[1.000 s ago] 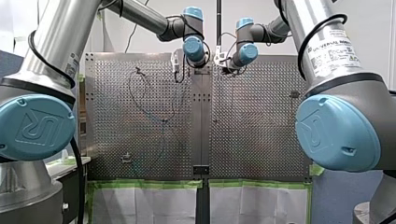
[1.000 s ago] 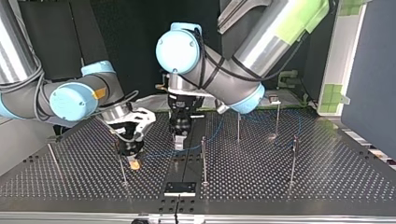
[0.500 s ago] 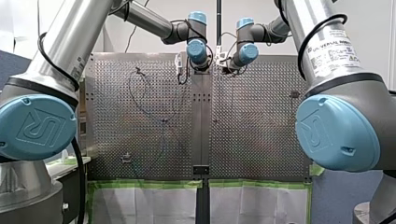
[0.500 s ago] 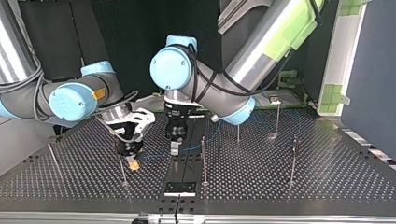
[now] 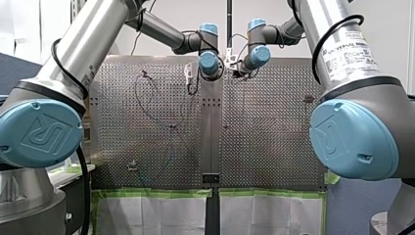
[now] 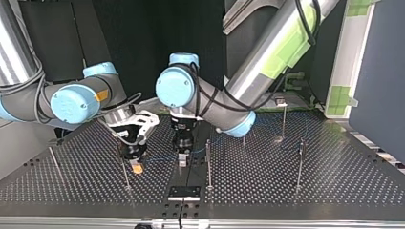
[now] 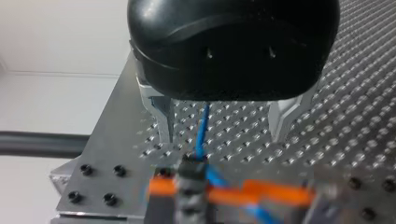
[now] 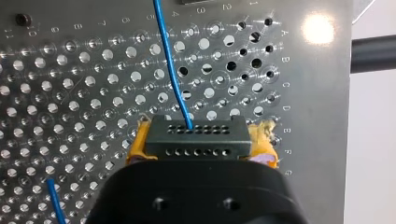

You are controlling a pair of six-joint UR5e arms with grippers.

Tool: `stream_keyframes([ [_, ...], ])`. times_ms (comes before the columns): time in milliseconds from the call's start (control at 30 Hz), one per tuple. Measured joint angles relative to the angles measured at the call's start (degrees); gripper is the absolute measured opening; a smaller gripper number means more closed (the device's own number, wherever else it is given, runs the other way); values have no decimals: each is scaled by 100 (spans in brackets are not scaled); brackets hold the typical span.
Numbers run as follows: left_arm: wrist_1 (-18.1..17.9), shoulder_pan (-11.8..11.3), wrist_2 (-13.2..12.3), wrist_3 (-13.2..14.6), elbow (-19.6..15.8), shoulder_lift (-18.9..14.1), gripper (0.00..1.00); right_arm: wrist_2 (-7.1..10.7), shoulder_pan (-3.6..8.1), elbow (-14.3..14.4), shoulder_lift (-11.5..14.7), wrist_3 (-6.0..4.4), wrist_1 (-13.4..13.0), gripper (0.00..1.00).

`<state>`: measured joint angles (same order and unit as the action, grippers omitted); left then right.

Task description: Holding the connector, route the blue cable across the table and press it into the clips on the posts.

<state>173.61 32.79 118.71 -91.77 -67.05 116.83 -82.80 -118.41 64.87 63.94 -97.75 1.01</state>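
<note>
In the right wrist view my right gripper (image 8: 201, 146) is shut on a black connector (image 8: 196, 135), yellow pads (image 8: 137, 145) on either side. The blue cable (image 8: 170, 60) runs out of it over the perforated plate. In the top view this gripper (image 6: 137, 166) hangs low at the left of centre. My left gripper (image 6: 183, 159) stands beside it near the middle strip. In the left wrist view its metal fingers (image 7: 164, 122) are open, with the blue cable (image 7: 201, 133) between them, untouched. A blurred clip with orange parts (image 7: 191, 186) sits close under it.
Thin metal posts (image 6: 208, 162) (image 6: 300, 162) (image 6: 284, 119) stand on the perforated table (image 6: 334, 186). Another post (image 6: 125, 174) rises just in front of my right gripper. A black block (image 6: 184, 192) sits at the near edge. Cable loops (image 5: 147, 105) lie over the front view's left half.
My left gripper has come forward and down toward the top view's near edge, over the cable by the middle strip. My right gripper has stayed put, still gripping the connector.
</note>
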Motion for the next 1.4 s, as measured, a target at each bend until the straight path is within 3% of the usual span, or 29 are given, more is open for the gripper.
stream_keyframes([
  [500,109,-76,46,-1,184,234,100,1,-14,2,1,0,2,0],
  [567,104,-53,73,7,203,252,75,0,-13,3,0,0,3,0],
  [600,93,-43,78,10,206,256,75,0,-13,3,0,0,3,0],
  [633,73,-32,82,14,209,259,62,1,-12,4,0,0,3,0],
  [667,60,-25,83,16,210,259,42,0,-9,4,1,0,3,0],
  [700,50,-19,84,18,210,260,42,0,-8,4,0,0,3,0],
  [733,40,-13,85,24,210,260,29,0,-8,4,0,0,3,0],
  [767,35,-8,85,27,211,261,9,0,-8,2,0,0,4,0],
  [800,32,-5,88,30,211,261,9,0,-7,1,0,0,3,0],
  [833,31,-3,92,32,211,261,0,0,-7,1,0,0,3,0],
  [1400,80,51,334,25,211,261,0,3,-17,3,-2,0,5,0],
])
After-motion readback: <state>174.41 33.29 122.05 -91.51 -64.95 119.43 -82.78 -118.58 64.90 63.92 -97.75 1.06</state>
